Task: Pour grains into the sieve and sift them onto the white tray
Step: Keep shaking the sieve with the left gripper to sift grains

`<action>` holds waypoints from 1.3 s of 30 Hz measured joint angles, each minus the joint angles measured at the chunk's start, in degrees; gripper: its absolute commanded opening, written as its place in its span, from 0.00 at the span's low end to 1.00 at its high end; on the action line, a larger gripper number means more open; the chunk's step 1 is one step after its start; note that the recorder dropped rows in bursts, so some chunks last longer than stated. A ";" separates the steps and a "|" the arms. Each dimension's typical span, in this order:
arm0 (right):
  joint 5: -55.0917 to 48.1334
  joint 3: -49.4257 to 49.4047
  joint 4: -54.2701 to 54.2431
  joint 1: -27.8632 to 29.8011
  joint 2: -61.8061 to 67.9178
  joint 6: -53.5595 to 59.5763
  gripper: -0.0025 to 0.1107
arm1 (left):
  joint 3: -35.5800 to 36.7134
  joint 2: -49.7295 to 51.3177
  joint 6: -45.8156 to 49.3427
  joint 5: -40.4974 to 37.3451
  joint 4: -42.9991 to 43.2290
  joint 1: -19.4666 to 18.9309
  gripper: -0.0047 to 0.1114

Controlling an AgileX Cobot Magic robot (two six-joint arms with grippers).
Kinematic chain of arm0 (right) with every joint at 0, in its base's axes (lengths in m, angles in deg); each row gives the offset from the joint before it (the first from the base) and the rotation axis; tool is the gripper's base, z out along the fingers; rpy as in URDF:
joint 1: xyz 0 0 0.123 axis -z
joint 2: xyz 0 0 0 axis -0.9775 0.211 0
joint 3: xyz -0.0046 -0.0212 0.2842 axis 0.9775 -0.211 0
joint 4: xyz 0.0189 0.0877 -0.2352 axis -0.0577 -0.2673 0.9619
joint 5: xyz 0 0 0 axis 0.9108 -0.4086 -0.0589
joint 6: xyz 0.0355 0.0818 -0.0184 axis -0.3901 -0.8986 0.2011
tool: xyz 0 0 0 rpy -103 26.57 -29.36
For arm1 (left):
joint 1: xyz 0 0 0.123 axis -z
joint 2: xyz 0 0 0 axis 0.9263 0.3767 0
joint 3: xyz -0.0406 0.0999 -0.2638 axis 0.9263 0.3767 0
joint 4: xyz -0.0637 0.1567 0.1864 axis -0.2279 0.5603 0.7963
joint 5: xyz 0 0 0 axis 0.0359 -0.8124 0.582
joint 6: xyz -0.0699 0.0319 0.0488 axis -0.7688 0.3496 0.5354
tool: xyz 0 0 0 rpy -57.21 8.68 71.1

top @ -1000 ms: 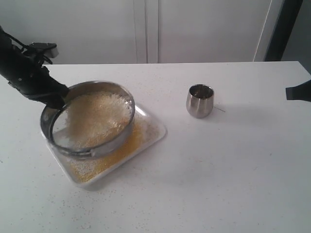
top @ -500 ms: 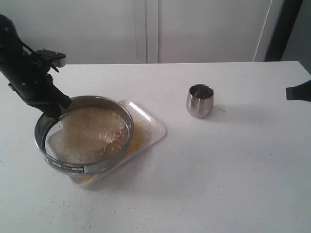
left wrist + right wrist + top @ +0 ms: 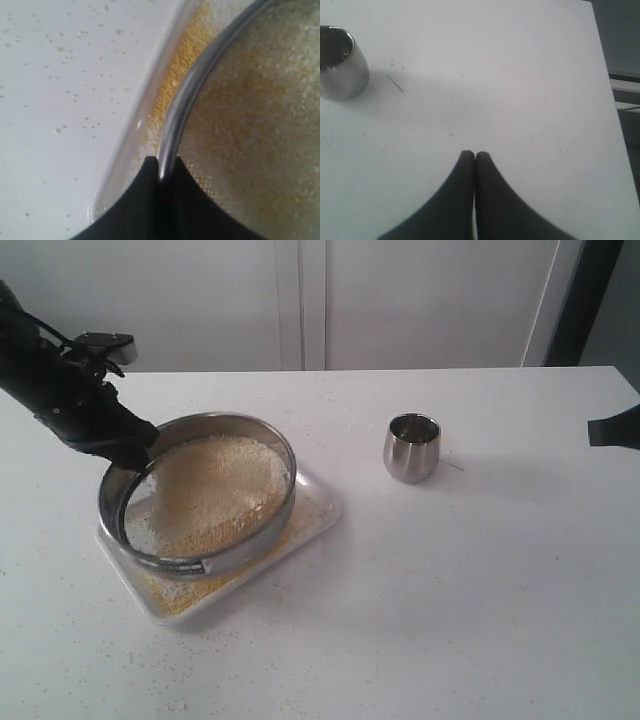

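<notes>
L gripper (image 3: pixel 161 166) pinches the sieve (image 3: pixel 250 545) by its rim, tilted over the white tray (image 3: pixel 322 506); grains (image 3: pixel 215 480) heaped inside, yellow fines beneath; R gripper (image 3: pixel 474 156) clenched empty (idle, well apart); risk: thin-rim grip slips, or swing overshoots, scattering grains onto table (image 3: pixel 480 590).

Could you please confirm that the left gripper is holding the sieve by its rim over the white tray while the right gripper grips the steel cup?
Not quite: the right gripper is shut on nothing, and the steel cup stands alone on the table, as the right wrist view shows. The left gripper does hold the sieve by its rim over the white tray.
</notes>
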 measured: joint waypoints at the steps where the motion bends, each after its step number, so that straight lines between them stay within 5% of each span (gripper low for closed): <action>1: 0.00 0.00 0.00 0.00 0.00 0.00 0.02 | 0.88 -0.51 0.73 -0.16 0.59 0.00 0.04; 5: 0.00 0.00 0.00 0.00 0.00 0.00 0.02 | 3.39 -1.07 -5.94 2.86 -2.14 -1.94 0.04; 11: 0.00 0.00 0.00 0.00 0.00 0.00 0.02 | 6.26 -3.87 0.90 1.57 -5.40 -1.94 0.04; 15: 0.00 0.00 0.00 0.00 0.00 0.00 0.02 | 7.21 -4.55 -1.38 9.25 -6.36 -1.40 0.04; 20: 0.00 0.00 0.00 0.00 0.00 0.00 0.02 | 13.10 -8.59 1.65 2.99 -6.85 -0.30 0.04; 23: 0.00 0.00 0.00 0.00 0.00 0.00 0.02 | 14.15 -7.82 -0.36 17.09 -7.87 -0.33 0.04; 26: 0.00 0.00 0.00 0.00 0.00 0.00 0.02 | 14.90 -8.53 -0.58 6.59 -7.73 0.04 0.04; 30: 0.00 0.00 0.00 0.00 0.00 0.00 0.02 | 14.55 -7.58 -1.73 15.28 -6.84 1.38 0.04; 34: 0.00 0.00 0.00 0.00 0.00 0.00 0.02 | 10.36 -6.71 -2.53 0.25 -5.30 0.02 0.04; 39: 0.00 0.00 0.00 0.00 0.00 0.00 0.02 | 7.51 -4.20 -6.35 4.09 -2.79 0.83 0.04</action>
